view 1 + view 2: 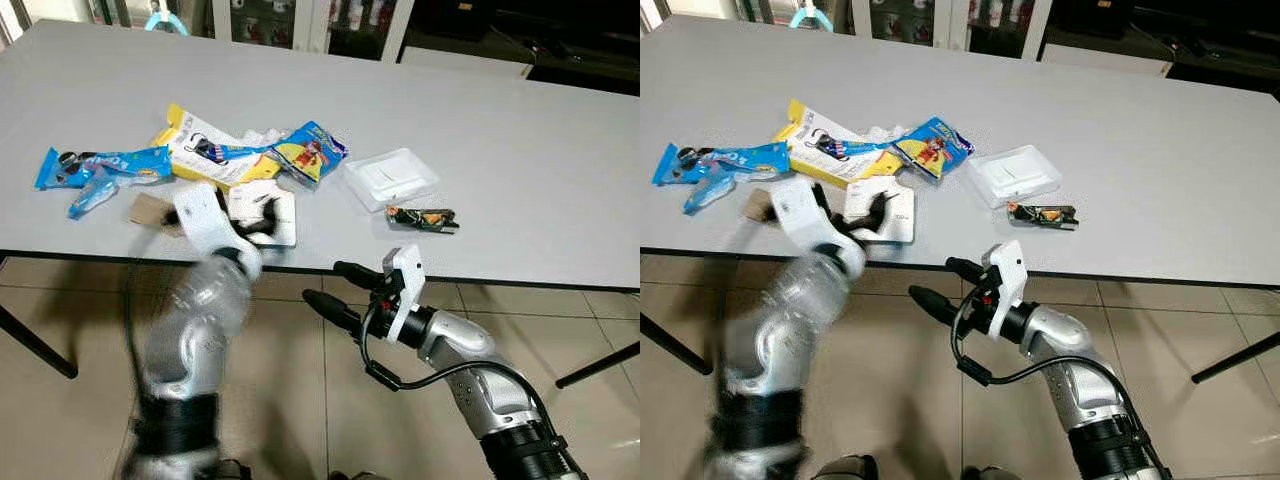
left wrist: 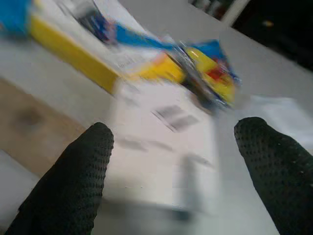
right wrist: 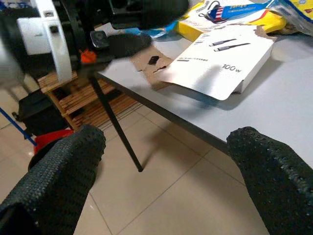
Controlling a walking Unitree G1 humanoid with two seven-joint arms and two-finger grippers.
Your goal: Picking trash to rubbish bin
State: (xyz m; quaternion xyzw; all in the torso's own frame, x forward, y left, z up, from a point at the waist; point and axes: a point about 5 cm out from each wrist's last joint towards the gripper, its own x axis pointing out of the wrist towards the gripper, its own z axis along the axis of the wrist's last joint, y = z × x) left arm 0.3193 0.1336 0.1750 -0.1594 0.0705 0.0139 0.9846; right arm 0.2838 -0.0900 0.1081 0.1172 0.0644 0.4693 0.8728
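Trash lies on the grey table [image 1: 520, 120]: a flat white cable box [image 1: 268, 208] near the front edge, a yellow package [image 1: 205, 150], a blue wrapper [image 1: 100, 165], a colourful snack bag [image 1: 312, 150], a clear plastic tray [image 1: 392, 178], a small dark wrapper [image 1: 425, 217] and a brown card scrap [image 1: 150, 210]. My left gripper [image 2: 171, 166] is open, with one finger on each side of the white box [image 2: 166, 147]; the arm is blurred. In front of the table's front edge, my right gripper [image 1: 330, 288] hangs open over the floor, holding nothing.
A black table leg [image 3: 115, 127] and a low wooden rack [image 3: 83, 98] stand under the table on my left. Beige tiled floor [image 1: 300, 400] lies under both arms. Dark cabinets [image 1: 480, 30] stand beyond the far edge.
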